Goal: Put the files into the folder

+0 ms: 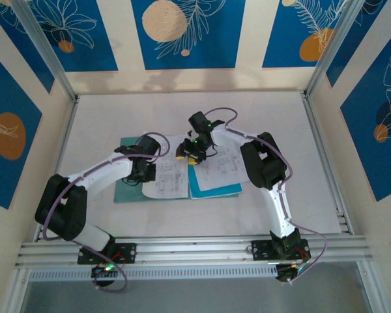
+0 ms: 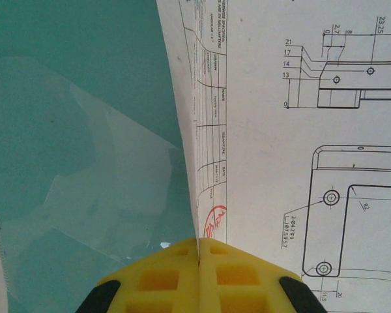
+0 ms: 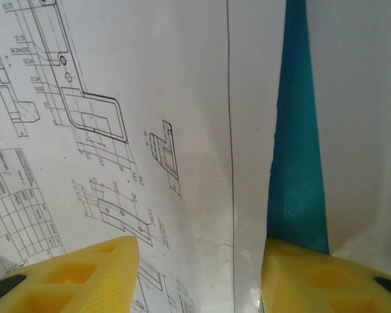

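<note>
The teal-green folder (image 1: 126,188) lies open at the left, with a clear pocket (image 2: 98,176) on its inner face (image 2: 72,98). A white printed file lies on top of it, and more of them (image 1: 223,168) rest on a light-blue sheet (image 1: 215,192). My left gripper (image 1: 146,171) is shut on the edge of one white drawing sheet (image 2: 280,150), and its yellow fingers (image 2: 199,242) pinch the lifted edge. My right gripper (image 1: 190,153) hovers open over a white sheet (image 3: 150,98); its jaws (image 3: 197,241) straddle the paper. A blue strip (image 3: 296,163) shows between two white sheets.
The white table (image 1: 195,111) is walled by aluminium posts and blue patterned panels (image 1: 182,32). A metal rail (image 1: 195,248) runs along the near edge by the arm bases. Open table surface lies behind and to the right of the papers.
</note>
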